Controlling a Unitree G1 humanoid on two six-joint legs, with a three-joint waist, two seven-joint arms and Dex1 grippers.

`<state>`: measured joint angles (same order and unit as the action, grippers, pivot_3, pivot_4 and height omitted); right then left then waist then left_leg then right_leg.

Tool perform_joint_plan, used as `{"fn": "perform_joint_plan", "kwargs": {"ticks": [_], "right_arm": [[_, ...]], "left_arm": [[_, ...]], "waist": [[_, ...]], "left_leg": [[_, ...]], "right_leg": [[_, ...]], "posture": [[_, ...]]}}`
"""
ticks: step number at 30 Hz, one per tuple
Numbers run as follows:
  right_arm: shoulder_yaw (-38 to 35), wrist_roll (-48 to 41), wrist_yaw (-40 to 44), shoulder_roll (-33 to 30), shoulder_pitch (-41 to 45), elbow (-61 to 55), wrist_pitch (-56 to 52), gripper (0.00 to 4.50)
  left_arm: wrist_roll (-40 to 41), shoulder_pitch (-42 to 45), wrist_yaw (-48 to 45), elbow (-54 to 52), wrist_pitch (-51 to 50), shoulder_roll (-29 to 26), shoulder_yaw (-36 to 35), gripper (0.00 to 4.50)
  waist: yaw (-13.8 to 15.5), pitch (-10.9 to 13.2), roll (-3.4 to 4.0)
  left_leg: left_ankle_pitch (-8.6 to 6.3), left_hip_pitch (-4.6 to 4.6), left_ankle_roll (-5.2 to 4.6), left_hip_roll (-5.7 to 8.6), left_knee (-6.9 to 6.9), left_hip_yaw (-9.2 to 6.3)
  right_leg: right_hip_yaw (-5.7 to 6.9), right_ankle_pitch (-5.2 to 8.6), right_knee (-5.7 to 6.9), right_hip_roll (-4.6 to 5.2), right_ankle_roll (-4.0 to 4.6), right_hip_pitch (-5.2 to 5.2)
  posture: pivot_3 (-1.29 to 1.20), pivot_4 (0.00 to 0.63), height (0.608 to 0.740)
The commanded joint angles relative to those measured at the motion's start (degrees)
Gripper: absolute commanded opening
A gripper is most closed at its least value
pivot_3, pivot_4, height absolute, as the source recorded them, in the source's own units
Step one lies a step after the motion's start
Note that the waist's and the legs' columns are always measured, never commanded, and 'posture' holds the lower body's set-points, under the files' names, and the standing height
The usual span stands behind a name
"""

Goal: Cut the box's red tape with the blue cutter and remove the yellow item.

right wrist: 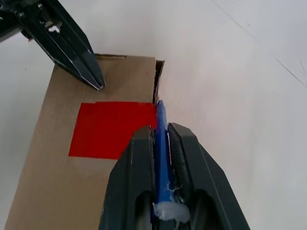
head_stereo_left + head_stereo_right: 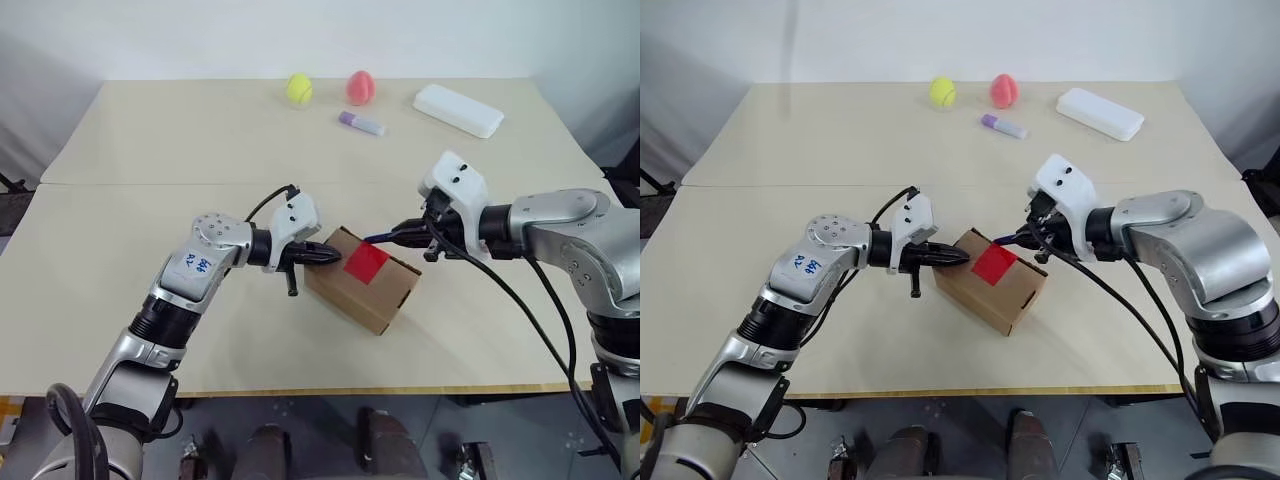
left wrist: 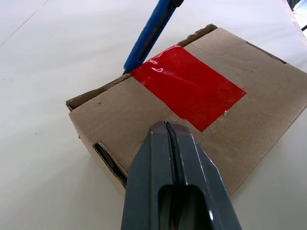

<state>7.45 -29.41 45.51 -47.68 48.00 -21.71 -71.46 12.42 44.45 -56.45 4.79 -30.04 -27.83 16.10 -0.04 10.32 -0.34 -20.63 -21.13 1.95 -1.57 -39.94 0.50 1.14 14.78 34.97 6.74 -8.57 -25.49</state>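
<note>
On the beige worktop point(image 2: 120, 300) the shut left pincer point(image 2: 335, 254) pins the small brown cardboard box point(image 2: 385, 295) while the right pincer point(image 2: 404, 234) grips the slim blue cutter point(image 1: 160, 139) at the red tape patch's point(image 2: 366, 262) edge, so slicing across looks next.

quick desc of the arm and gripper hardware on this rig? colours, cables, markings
Both arms are silver-grey metal with black joint rings. Each wrist carries a white housing, and each gripper has two black tapered fingers: left gripper, right gripper. Black cables loop from the wrists back along the forearms. The left forearm bears a blue handwritten marking.
</note>
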Motion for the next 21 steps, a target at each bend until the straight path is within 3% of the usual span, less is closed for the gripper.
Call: {"fn": "perform_joint_plan", "kwargs": {"ticks": [1,21], "right_arm": [[-1.65,-0.46,0.51,-1.59,2.92,-0.1,0.25,0.15],[-0.44,-1.69,-0.32,2.51,4.05,2.34,1.58,0.15]], "left_arm": [[-1.17,0.08,0.04,-0.88,-0.82,0.07,0.7,0.02],[-1.36,-0.13,0.77,-1.8,-1.39,0.41,0.33,0.02]], "waist": [[0.0,0.0,0.0],[0.0,0.0,0.0]], "left_leg": [[0.0,0.01,0.0,0.0,0.0,-0.01],[-0.01,0.0,-0.02,0.0,-0.03,-0.01]], "right_leg": [[0.0,0.0,0.01,0.0,0.0,0.0],[-0.01,0.0,0.03,0.0,0.0,0.01]], "posture": [[0.0,0.15,0.74],[0.0,0.15,0.74]]}}
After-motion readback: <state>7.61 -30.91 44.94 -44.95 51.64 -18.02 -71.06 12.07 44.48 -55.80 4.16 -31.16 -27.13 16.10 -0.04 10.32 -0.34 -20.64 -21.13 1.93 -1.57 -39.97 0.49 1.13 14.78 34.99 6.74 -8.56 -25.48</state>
